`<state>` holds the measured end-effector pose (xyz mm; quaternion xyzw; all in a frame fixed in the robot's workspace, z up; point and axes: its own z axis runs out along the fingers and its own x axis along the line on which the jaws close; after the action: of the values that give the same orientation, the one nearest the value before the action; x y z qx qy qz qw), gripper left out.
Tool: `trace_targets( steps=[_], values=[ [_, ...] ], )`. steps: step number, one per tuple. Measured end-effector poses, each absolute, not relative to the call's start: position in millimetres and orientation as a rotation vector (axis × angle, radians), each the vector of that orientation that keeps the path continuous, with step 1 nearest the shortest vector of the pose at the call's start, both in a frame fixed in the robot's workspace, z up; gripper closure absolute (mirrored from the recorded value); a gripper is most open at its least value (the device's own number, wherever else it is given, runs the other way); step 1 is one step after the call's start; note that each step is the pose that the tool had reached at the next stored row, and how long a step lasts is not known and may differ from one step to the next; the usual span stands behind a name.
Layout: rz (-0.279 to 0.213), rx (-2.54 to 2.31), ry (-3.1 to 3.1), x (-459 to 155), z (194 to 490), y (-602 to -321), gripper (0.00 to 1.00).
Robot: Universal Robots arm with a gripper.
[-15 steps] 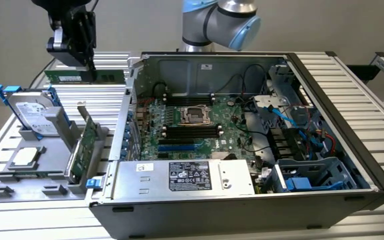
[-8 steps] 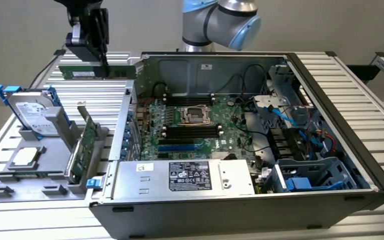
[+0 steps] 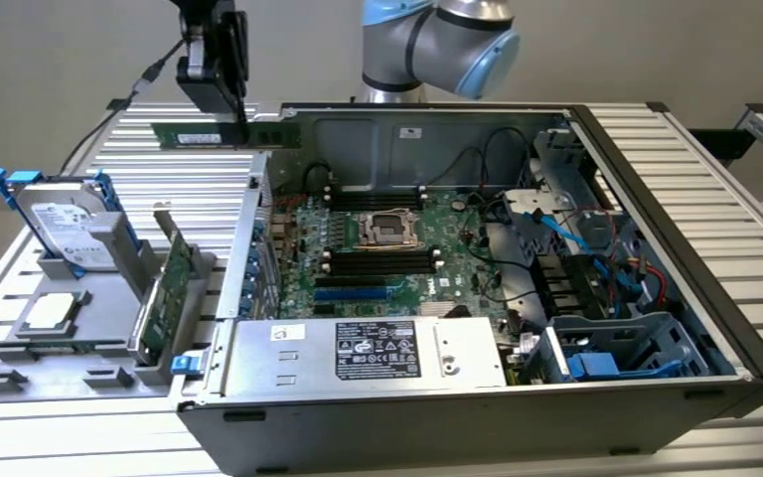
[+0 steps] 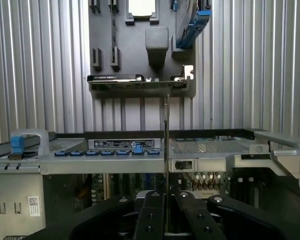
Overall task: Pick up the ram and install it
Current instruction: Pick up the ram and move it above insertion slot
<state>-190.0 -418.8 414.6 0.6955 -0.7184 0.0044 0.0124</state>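
Your ram [image 3: 196, 135], green stick held level in the air, pinched between the closed jaws of your gripper [image 3: 241, 123], just over the open computer case's [image 3: 660, 229] far rim, motherboard [image 3: 355, 270] below inside, grey parts tray [image 3: 11, 383] at the exterior view's left.

Nothing could be read: print on the power supply label [image 3: 377, 350] at six o'clock, the hard drive [image 3: 64, 224] at nine and the ram [image 3: 196, 134] at eleven was too small.

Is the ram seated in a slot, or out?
Out. The gripper holds the ram in the air over the case wall.
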Motion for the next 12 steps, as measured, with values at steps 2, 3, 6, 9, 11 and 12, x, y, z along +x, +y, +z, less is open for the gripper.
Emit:
trace_targets(
  steps=[2,3,6,9,11,12],
  values=[
    [0.014,2.168,-2.239,-183,415,-416,0.86],
    [0.014,2.168,-2.239,-179,415,-414,0.86],
    [0.014,2.168,-2.239,-168,415,-410,0.86],
    [0.014,2.168,-2.239,-157,415,-405,0.86],
    [0.014,2.168,-2.239,-149,415,-403,0.86],
    [0.014,2.168,-2.24,-145,415,-402,0.86]
  ],
)
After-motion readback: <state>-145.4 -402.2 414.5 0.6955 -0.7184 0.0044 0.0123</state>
